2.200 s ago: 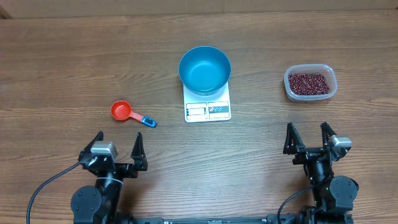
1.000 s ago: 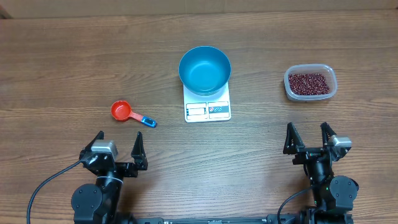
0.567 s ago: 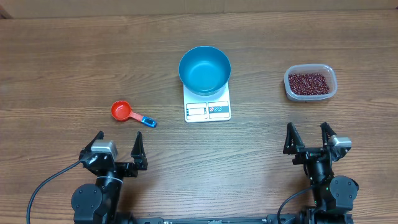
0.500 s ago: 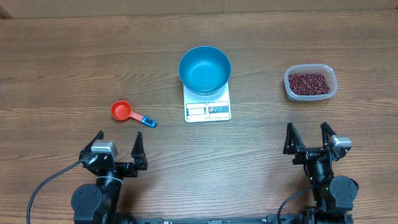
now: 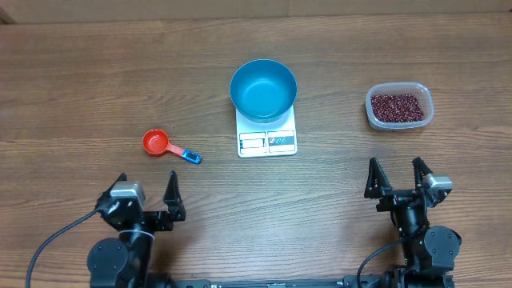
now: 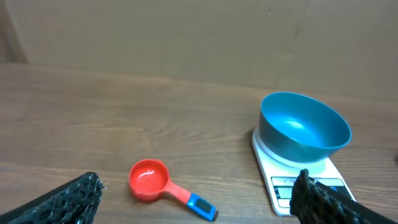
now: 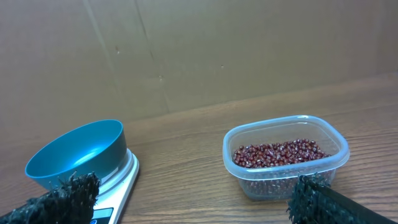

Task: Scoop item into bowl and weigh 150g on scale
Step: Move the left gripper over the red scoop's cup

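Note:
The blue bowl [image 5: 263, 90] [image 6: 305, 127] [image 7: 78, 152] stands empty on the white scale [image 5: 267, 142] [image 6: 298, 183] [image 7: 118, 186] at the table's middle. Dark red-brown beans [image 5: 397, 106] [image 7: 280, 152] fill a clear tub [image 5: 372, 116] [image 7: 283, 171] to the right. A red scoop [image 5: 156, 143] [image 6: 149, 179] with a blue handle end lies left of the scale. My left gripper [image 5: 144, 188] [image 6: 199, 199] hangs open near the front left, short of the scoop. My right gripper [image 5: 394, 172] [image 7: 193, 199] stands open at the front right, short of the tub. Both hold nothing.
A brown cardboard wall [image 6: 199, 37] [image 7: 249, 43] runs along the far edge of the wooden table [image 5: 96, 80]. A black cable [image 5: 56, 240] trails from the left arm at the front.
The left arm has shifted slightly to the left and back toward the front edge. The right arm and all objects stay where they were.

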